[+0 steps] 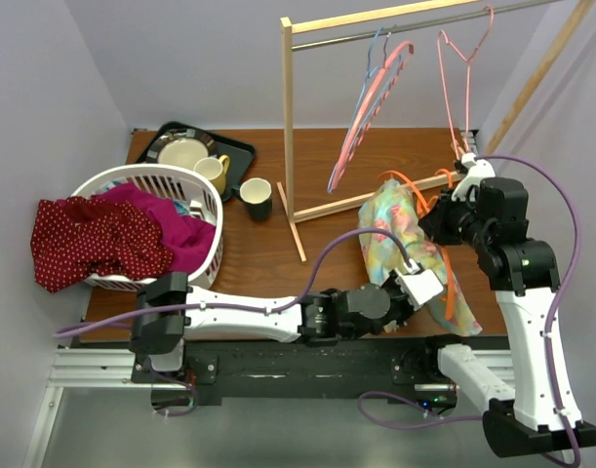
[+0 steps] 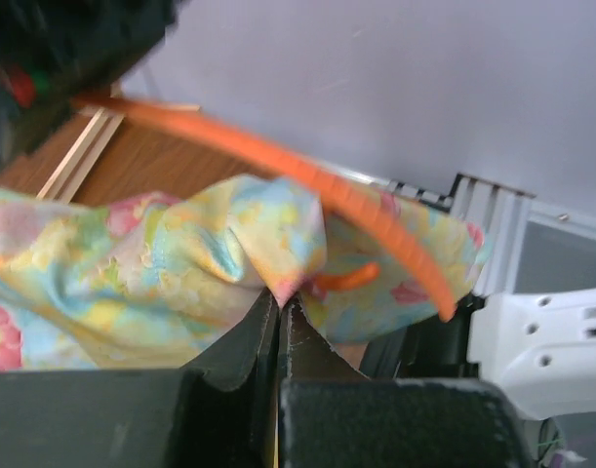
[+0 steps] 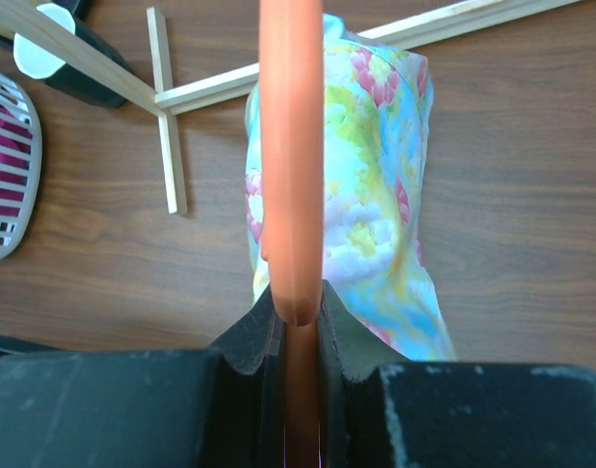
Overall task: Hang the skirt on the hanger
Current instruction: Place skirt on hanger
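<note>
- Right gripper (image 3: 298, 310) is recorded in its wrist view clenched on the orange hanger (image 3: 291, 146).
- Left gripper (image 2: 281, 304) is seen in its own view pinched on a fold of the floral skirt (image 2: 161, 273); from above, this grip is obscured.
- Skirt is found held up above the brown wooden table (image 1: 258, 263) beside the clothes rack (image 1: 288, 127), crossed by the hanger.
- Whether the hanger passes inside the skirt cannot be told.
- Pale walls (image 1: 44, 78) are noted around the table.

White-and-black arms (image 1: 528, 333), purple cables (image 1: 567, 200)
</note>
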Available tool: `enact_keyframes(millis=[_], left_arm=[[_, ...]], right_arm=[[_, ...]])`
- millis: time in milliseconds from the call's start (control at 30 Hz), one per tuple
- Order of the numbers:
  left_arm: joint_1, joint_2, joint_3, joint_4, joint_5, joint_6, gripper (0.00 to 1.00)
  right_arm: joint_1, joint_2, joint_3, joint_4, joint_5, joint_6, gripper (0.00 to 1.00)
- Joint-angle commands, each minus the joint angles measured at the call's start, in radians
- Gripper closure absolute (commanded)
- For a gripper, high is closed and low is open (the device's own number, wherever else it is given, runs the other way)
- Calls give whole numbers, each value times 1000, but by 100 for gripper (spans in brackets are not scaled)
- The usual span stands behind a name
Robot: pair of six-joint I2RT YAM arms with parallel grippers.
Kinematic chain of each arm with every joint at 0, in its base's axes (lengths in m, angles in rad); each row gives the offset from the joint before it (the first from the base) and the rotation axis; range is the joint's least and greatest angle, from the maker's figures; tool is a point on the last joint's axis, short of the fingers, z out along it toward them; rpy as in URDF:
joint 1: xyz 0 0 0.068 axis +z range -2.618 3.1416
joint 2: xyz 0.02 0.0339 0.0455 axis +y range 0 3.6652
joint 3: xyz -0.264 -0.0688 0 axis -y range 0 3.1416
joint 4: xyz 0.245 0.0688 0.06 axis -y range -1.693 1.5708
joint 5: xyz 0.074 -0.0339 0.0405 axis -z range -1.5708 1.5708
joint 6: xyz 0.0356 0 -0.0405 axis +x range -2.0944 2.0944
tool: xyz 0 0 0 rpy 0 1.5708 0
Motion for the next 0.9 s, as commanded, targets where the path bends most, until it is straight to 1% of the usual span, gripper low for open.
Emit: enact_keyframes(millis=[0, 33, 167, 200, 233, 300, 333, 367, 400, 433, 467, 567, 600, 633, 667, 700, 733, 767, 800, 833, 867], left_arm=[[1, -92, 163, -46, 131, -5, 100], [1, -90, 181, -65, 175, -10, 100], [7, -78, 251, -172, 231, -49, 100], [13, -86, 264, -201, 251, -92, 100], [13, -93, 274, -212, 283, -108, 100], [16, -119, 260, -233, 286, -132, 100], [28, -118, 252, -256, 267, -132, 100], [48, -98, 254, -287, 301, -155, 100], [83, -89, 269, -307, 356, -215, 100], [79, -80, 275, -295, 413, -220, 100], [46, -63, 287, -292, 409, -215, 100], [24, -20, 396, -370, 423, -198, 100], [24, -18, 398, -365, 423, -204, 100], [24, -23, 395, -356, 458, -214, 100], [22, -27, 387, -350, 466, -220, 95], [21, -29, 383, -352, 475, -224, 78], [22, -33, 374, -353, 464, -224, 69], [22, -56, 331, -355, 449, -220, 62], [24, -75, 302, -349, 440, -205, 50], [22, -99, 268, -347, 431, -197, 44], [22, -157, 195, -315, 394, -183, 39]], right_arm=[[-4, -41, -55, 150, -2, 14, 100], [-5, -44, -60, 157, -1, 8, 100], [-4, -52, -68, 187, -9, -19, 100], [-4, -53, -66, 197, -10, -26, 100], [-5, -58, -66, 204, 0, -41, 100], [-5, -66, -54, 207, 8, -55, 100], [-5, -67, -49, 207, 4, -59, 100], [-5, -69, -43, 208, 1, -59, 100], [-5, -67, -42, 208, 1, -58, 100], [-5, -69, -42, 210, 2, -55, 100], [-4, -67, -46, 210, 4, -55, 100], [-5, -64, -63, 216, -2, -56, 100], [-5, -66, -65, 214, -2, -62, 100], [-4, -67, -66, 214, -4, -67, 100], [-5, -69, -65, 211, -15, -76, 100], [-4, -72, -62, 208, -24, -98, 100], [-4, -75, -55, 204, -33, -111, 100], [-5, -76, -43, 191, -44, -127, 100], [-4, -76, -36, 184, -53, -160, 100], [-5, -79, -28, 173, -56, -176, 100], [-4, -81, -17, 152, -61, -188, 100]])
